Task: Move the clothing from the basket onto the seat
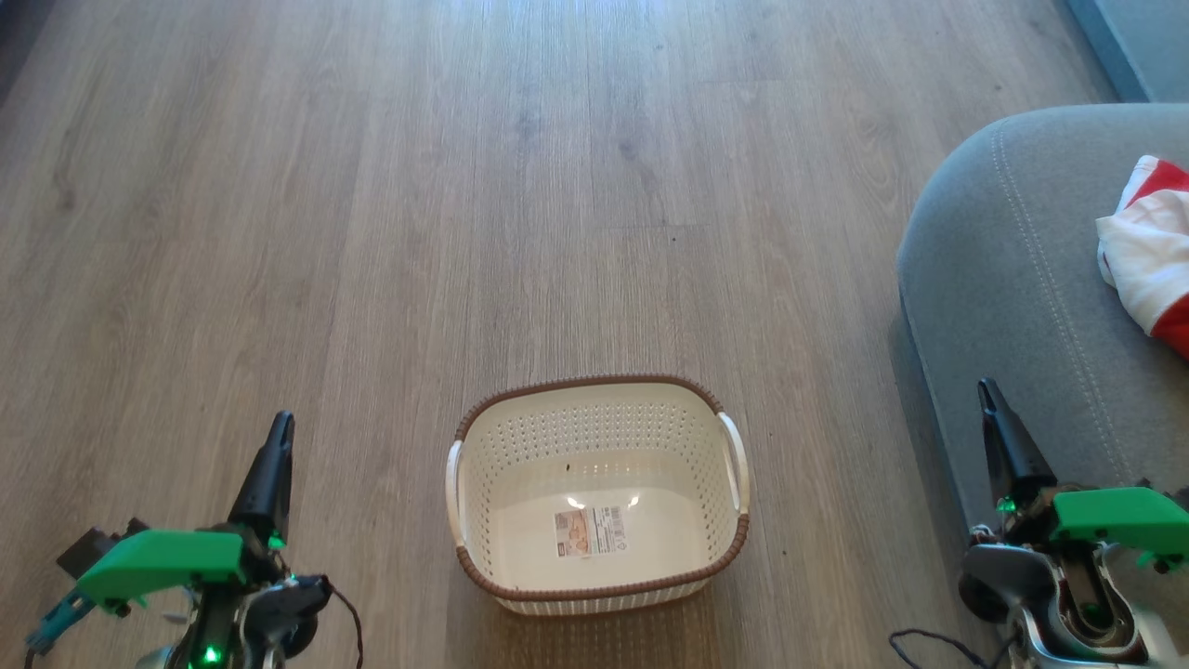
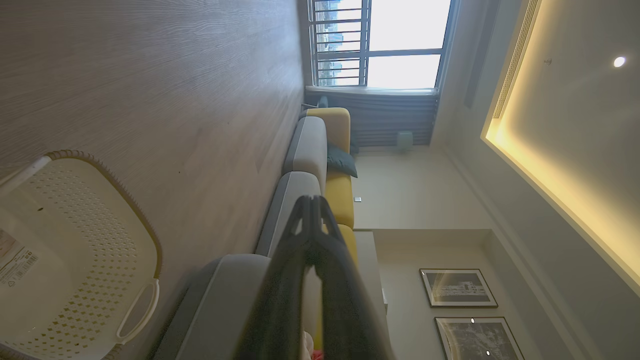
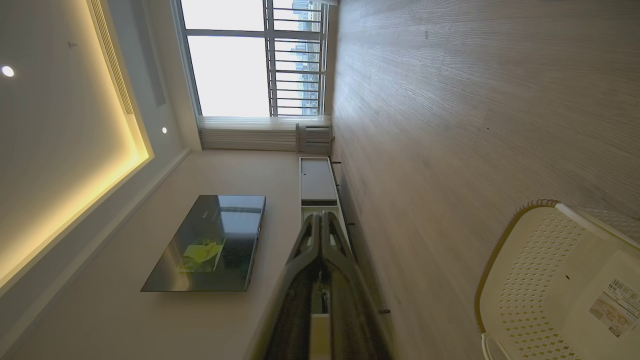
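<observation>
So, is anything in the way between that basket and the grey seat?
Nothing visible: just bare wooden floor lies between the basket and the seat. The basket is empty; the clothing already lies on the seat.

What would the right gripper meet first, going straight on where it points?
Probably the low cabinet far ahead; from the right gripper the way over the floor looks free until there, though depth is unclear.

Cream perforated basket (image 1: 594,429), upright, empty; red and white clothing (image 1: 1148,255) crumpled on the grey seat (image 1: 1003,279), well to its right
</observation>
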Available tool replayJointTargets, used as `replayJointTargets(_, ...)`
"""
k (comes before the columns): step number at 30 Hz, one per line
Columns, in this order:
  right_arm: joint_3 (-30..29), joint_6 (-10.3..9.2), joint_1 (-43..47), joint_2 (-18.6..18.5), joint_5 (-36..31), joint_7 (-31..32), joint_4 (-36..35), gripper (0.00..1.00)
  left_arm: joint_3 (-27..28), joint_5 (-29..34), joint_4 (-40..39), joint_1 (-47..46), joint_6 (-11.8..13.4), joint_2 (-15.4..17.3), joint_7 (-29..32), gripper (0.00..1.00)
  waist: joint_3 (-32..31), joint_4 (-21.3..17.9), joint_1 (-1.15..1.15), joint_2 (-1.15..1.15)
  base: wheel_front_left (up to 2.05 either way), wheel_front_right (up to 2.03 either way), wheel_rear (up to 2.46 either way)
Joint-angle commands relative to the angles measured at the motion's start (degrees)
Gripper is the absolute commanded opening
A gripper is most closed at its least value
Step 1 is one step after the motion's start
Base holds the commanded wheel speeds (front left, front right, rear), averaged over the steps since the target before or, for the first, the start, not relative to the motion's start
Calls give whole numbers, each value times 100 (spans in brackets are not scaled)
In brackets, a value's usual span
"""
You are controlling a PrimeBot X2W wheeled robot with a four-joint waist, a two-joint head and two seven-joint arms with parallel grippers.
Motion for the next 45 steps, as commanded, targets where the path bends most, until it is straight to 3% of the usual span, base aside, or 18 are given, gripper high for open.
replayJointTargets(1, 99, 3, -118, -21, 33, 24, -222, 0, 194, -31, -194, -179, -52, 59, 45, 0, 0, 0, 0, 0, 0, 0, 0)
replayJointTargets(45, 99, 3, -118, -21, 34, 24, -222, 0, 193, -32, -194, -178, -52, 59, 45, 0, 0, 0, 0, 0, 0, 0, 0)
